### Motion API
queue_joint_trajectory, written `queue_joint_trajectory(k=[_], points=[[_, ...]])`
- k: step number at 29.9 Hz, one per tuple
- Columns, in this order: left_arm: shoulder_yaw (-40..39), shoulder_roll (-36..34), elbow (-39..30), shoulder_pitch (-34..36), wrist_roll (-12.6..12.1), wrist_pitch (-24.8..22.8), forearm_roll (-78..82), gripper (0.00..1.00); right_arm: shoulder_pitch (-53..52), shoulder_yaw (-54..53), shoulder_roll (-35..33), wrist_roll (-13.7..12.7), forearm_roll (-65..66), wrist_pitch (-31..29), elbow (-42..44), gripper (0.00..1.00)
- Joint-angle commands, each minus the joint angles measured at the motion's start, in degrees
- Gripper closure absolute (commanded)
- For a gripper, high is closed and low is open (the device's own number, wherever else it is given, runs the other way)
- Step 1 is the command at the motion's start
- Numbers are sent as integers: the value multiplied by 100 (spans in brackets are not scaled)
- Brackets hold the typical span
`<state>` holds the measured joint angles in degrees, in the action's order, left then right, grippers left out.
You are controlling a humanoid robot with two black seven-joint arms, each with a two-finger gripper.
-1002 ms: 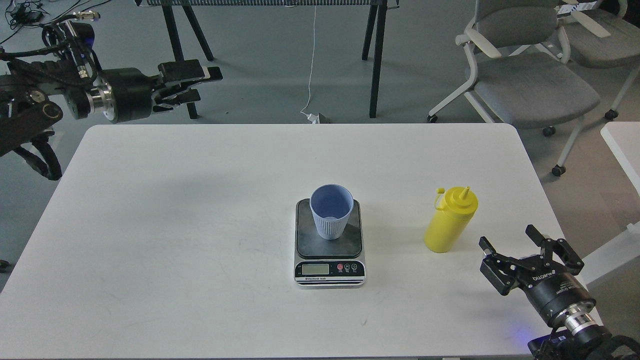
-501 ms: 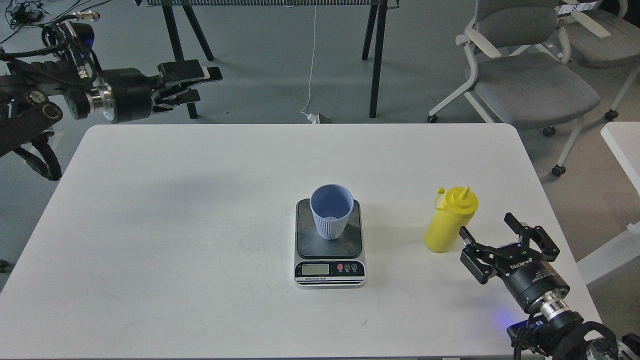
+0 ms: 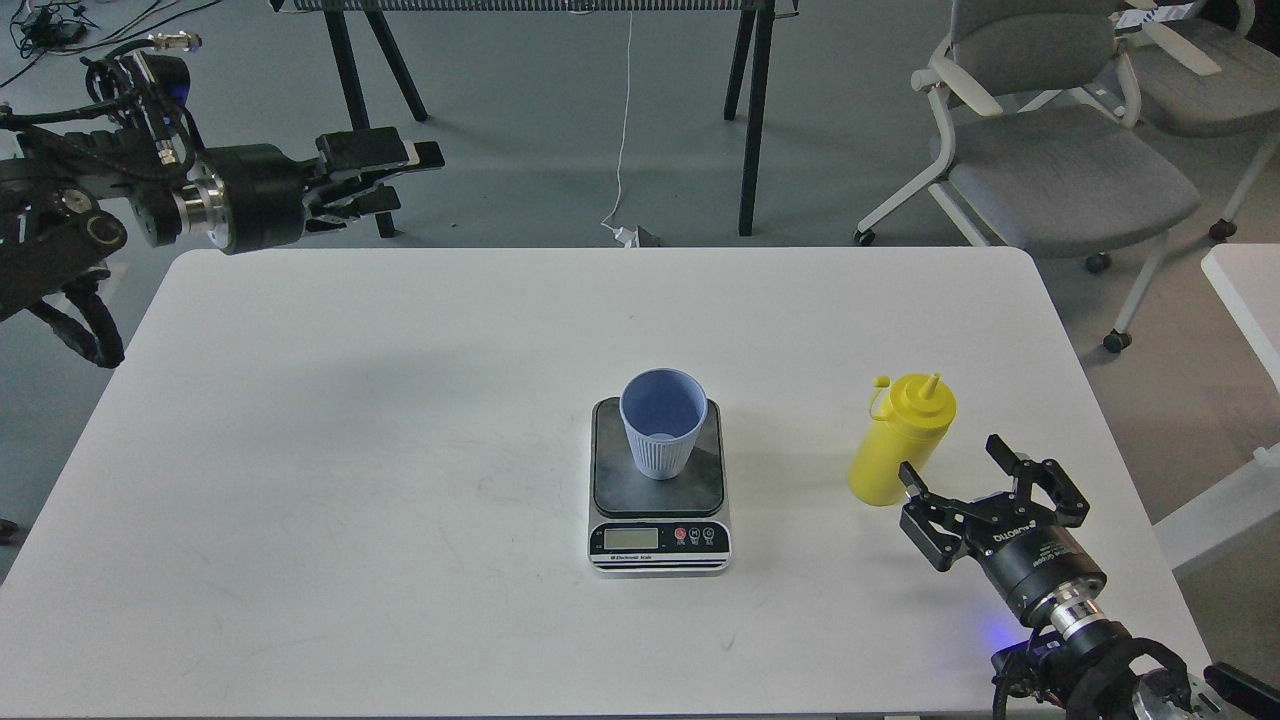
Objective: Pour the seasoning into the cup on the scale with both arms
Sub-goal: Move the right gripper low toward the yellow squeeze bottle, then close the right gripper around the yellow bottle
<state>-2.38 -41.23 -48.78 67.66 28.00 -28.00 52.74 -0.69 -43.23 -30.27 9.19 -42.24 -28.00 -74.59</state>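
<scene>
In the head view, our right gripper [image 3: 955, 455] stood spread just beside the upright yellow squeeze bottle [image 3: 897, 441], not gripping it; the ribbed cup [image 3: 661, 422] sat on the scale [image 3: 659, 500]. Our left gripper [image 3: 385, 172], jaws fully open and empty, hung beyond the table [image 3: 300, 450]. We judged that an off-centre approach could topple the bottle.

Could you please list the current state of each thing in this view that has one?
Yellow squeeze bottle: upright on the table, cap off the nozzle, not gripped.
Cup: upright on the scale, looks empty.
Scale: display shows no readable digits.
Right gripper: open, beside the bottle.
Left gripper: beyond the table's far left edge, holding nothing.
</scene>
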Motion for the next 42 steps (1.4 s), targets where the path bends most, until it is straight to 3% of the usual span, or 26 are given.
queue_joint_trajectory(k=[1,42], points=[[-87,1,0,-34,0,0,-1,1,-177,157,30,3,5,0,164,0],[-211,1,-35,-324,0,0,8,1,-950,403,944,-5,278,0,1324,2]])
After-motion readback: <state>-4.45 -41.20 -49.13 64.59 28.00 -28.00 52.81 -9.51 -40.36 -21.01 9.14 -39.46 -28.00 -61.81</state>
